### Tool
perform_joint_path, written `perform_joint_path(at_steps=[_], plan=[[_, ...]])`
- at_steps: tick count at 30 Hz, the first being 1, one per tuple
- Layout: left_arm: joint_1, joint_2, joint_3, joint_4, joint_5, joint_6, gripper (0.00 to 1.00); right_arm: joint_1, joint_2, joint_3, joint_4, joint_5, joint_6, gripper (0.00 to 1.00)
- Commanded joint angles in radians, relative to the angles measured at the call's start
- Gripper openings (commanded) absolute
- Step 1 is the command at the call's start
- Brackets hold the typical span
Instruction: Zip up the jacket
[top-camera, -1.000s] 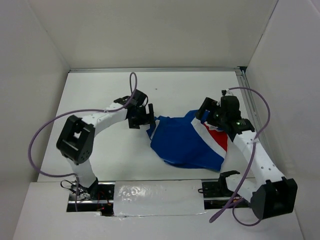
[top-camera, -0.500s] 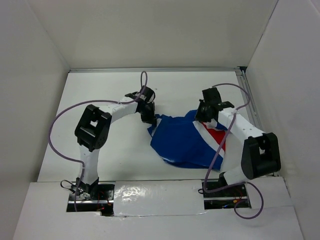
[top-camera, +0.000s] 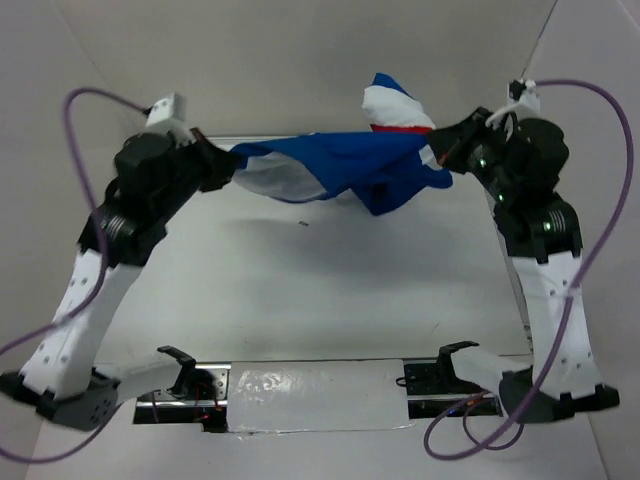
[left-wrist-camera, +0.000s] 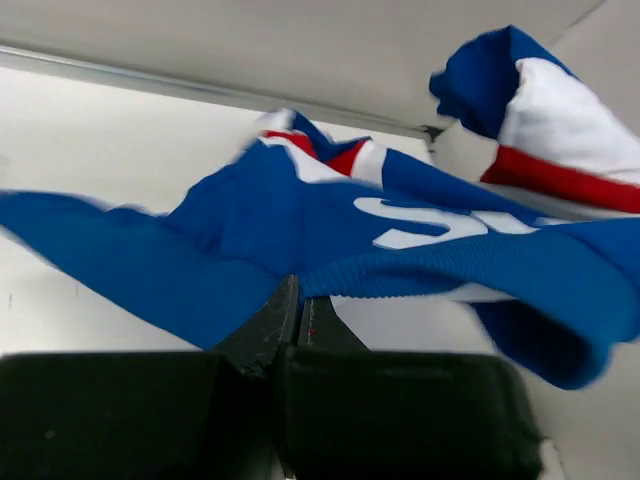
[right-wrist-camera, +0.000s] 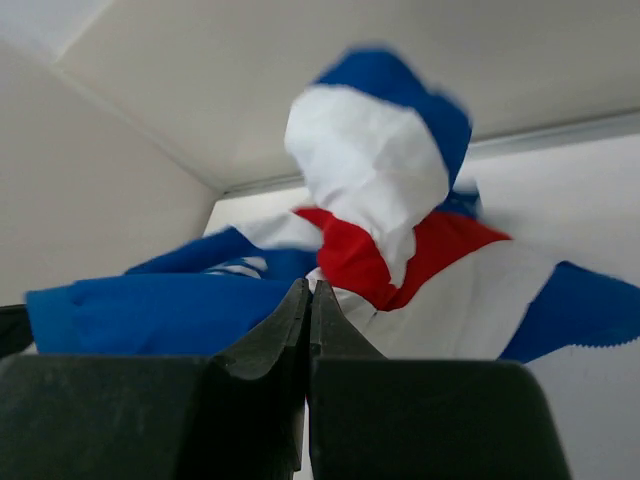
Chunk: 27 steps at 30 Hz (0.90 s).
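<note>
Holding jacket aloft.
Clamped on its 9 o'clock edge with left gripper, 3 o'clock with right gripper.

White table, one dark speck

The top external camera sits high behind the left arm and right arm. It looks down and forward over the table from far enough to hold both arms, with the back wall at 12 o'clock. The left wrist camera rides close behind the left gripper, facing the far right corner. The right wrist camera sits likewise behind the right gripper, facing the far left corner. All 3 views share the jacket, which lies toward 12 o'clock in the top view.
</note>
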Motion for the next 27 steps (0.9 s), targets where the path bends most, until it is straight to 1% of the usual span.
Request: perform_joint_path(at_steps=[1, 2, 3, 4, 5, 7, 9, 10, 12, 14, 15, 19, 21, 23, 24, 26, 27], plan=[[0.023, -0.116, -0.147, -0.187, -0.117, -0.086, 0.0, -0.056, -0.077, -0.185, -0.048, -0.06, 0.019, 0.0], [0.023, -0.146, -0.186, -0.199, -0.106, -0.095, 0.0, -0.065, -0.092, -0.221, -0.04, -0.081, 0.02, 0.0], [0.015, -0.175, -0.196, -0.223, -0.099, -0.119, 0.0, -0.071, -0.123, -0.246, -0.01, -0.112, 0.017, 0.0], [0.009, -0.229, -0.204, -0.216, -0.082, -0.114, 0.0, -0.074, -0.137, -0.275, 0.01, -0.182, 0.013, 0.0], [0.002, -0.253, -0.199, -0.216, -0.082, -0.115, 0.0, -0.071, -0.158, -0.272, 0.023, -0.2, 0.014, 0.0], [-0.008, -0.313, -0.173, -0.195, -0.07, -0.101, 0.0, -0.061, -0.203, -0.205, 0.027, -0.201, -0.007, 0.0], [-0.012, -0.346, -0.138, -0.167, -0.016, -0.069, 0.0, -0.053, -0.235, -0.136, -0.014, -0.183, -0.035, 0.0], [-0.014, -0.373, -0.123, -0.138, 0.039, -0.052, 0.0, -0.05, -0.241, -0.059, -0.032, -0.183, -0.045, 0.0], [-0.014, -0.404, -0.089, -0.104, 0.122, -0.006, 0.0, -0.048, -0.258, 0.031, -0.071, -0.191, -0.068, 0.0], [-0.015, -0.421, -0.047, -0.084, 0.194, 0.009, 0.0, -0.048, -0.267, 0.081, -0.097, -0.181, -0.084, 0.0], [-0.012, -0.427, -0.031, -0.087, 0.204, 0.009, 0.0, -0.048, -0.264, 0.133, -0.108, -0.171, -0.093, 0.0], [-0.014, -0.432, 0.041, -0.093, 0.254, 0.024, 0.0, -0.05, -0.212, 0.262, -0.163, -0.079, -0.087, 0.0], [-0.012, -0.416, 0.075, -0.092, 0.274, 0.021, 0.0, -0.048, -0.159, 0.317, -0.186, -0.075, -0.088, 0.0], [-0.012, -0.377, 0.091, -0.09, 0.245, 0.028, 0.0, -0.048, -0.097, 0.339, -0.195, -0.08, -0.081, 0.0], [-0.011, -0.358, 0.092, -0.093, 0.225, 0.021, 0.0, -0.048, -0.059, 0.331, -0.182, -0.085, -0.078, 0.0], [-0.012, -0.277, 0.065, -0.107, 0.167, 0.018, 0.0, -0.05, -0.028, 0.262, -0.149, -0.112, -0.078, 0.0], [-0.008, -0.245, 0.049, -0.11, 0.152, 0.0, 0.0, -0.05, -0.011, 0.224, -0.105, -0.121, -0.076, 0.0]])
